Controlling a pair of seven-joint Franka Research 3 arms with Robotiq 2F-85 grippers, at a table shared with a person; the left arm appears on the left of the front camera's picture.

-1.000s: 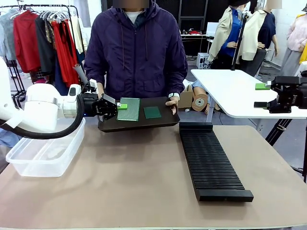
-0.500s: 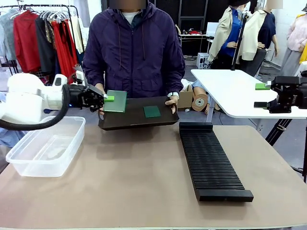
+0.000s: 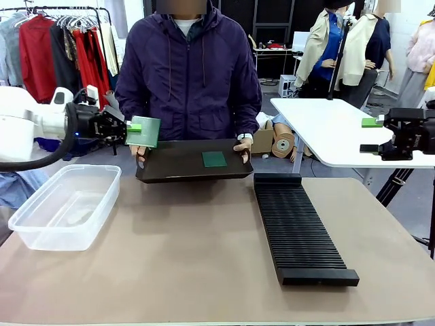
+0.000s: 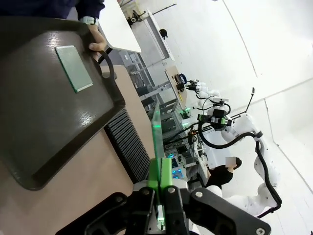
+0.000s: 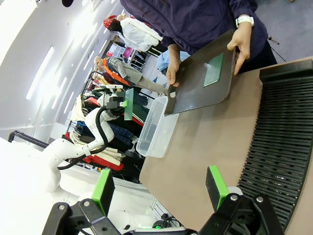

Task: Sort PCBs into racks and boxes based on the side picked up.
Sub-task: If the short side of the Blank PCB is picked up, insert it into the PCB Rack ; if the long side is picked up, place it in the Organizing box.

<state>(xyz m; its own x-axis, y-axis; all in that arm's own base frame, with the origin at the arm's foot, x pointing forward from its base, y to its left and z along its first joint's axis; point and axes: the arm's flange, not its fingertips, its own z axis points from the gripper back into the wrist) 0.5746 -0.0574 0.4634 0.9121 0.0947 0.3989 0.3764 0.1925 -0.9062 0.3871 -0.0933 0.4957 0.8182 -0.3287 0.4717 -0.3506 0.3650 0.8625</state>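
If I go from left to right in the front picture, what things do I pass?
clear box → left gripper holding the larger PCB → small PCB on the black tray → black rack → right gripper

Bright, even overhead light, sharp focus. The 2 wrist views bow at their edges; glare sheens the tray (image 4: 73, 117).

This looks like a robotics lab set up in a large open hall. A tan work table (image 3: 204, 258) fills the near middle, with a second, white table (image 3: 326, 129) at the far right. A rail of hanging clothes (image 3: 61, 41) stands far left, cardboard rolls (image 3: 282, 145) lie on the floor beyond, and long light strips (image 5: 41, 73) run high overhead.
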